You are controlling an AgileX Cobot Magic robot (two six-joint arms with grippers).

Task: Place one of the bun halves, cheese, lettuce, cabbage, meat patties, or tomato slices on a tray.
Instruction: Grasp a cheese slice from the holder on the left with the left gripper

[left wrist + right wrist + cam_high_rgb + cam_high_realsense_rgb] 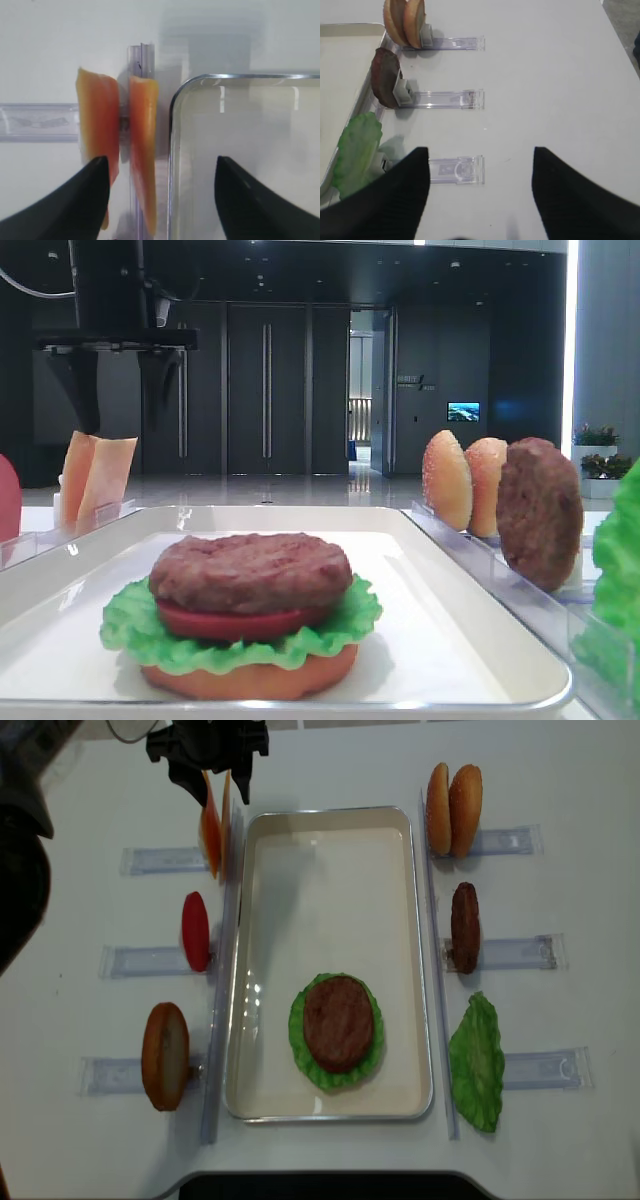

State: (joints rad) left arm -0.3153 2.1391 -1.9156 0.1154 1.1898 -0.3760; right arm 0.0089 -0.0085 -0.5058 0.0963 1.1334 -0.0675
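Two cheese slices (212,830) stand on edge in a clear rack left of the white tray (420,920). My left gripper (217,788) hangs open just above them. In the left wrist view the right slice (144,150) lies between the fingers and the left slice (97,130) sits by the left fingertip, with the tray rim (172,150) beside them. On the tray rests a stack (337,1022): bun base, lettuce, tomato, meat patty. My right gripper (480,152) is open over bare table, holding nothing.
Right of the tray, racks hold two bun halves (453,808), a patty (464,925) and a lettuce leaf (477,1062). On the left stand a tomato slice (196,930) and a bun half (165,1055). A clear rack (456,170) lies ahead of the right gripper.
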